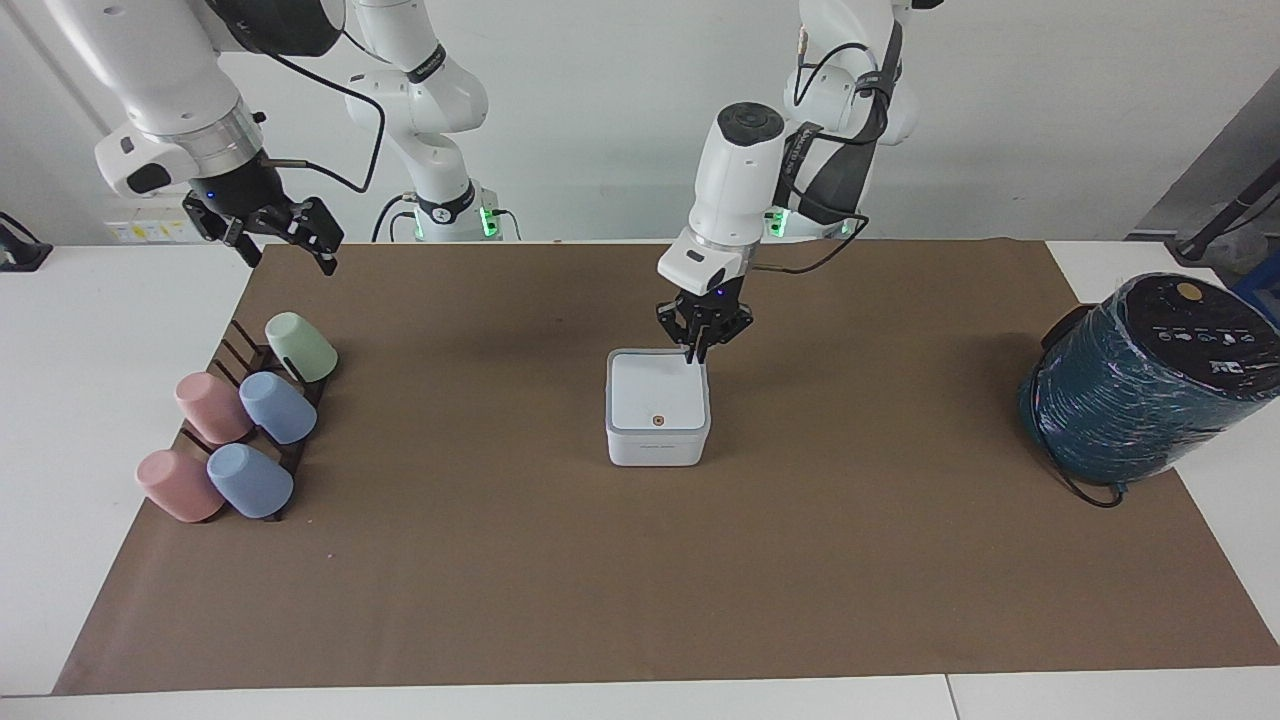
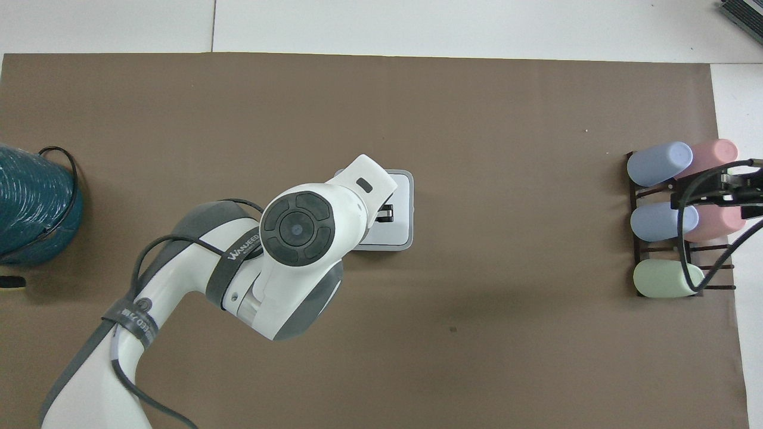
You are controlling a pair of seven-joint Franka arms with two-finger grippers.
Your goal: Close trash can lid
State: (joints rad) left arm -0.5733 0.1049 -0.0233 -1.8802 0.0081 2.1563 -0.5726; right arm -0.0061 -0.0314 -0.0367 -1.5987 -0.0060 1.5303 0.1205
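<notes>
The small white trash can (image 1: pixel 657 447) stands in the middle of the brown mat. Its square lid (image 1: pixel 655 395) lies flat and shut on it, orange dot (image 1: pixel 657 421) up; no gap shows under it. The lid also shows in the overhead view (image 2: pixel 400 202), partly covered by the left arm. My left gripper (image 1: pixel 697 354) is shut and empty, pointing down just above the lid's corner nearest the robots; it also shows in the overhead view (image 2: pixel 386 213). My right gripper (image 1: pixel 287 248) is open and waits in the air over the cup rack's end of the table.
A dark rack with several pastel cups (image 1: pixel 240 430) lies toward the right arm's end (image 2: pixel 661 220). A large teal-wrapped cylinder (image 1: pixel 1140 380) with a black cable lies toward the left arm's end (image 2: pixel 33 202). The brown mat (image 1: pixel 640 580) covers the table.
</notes>
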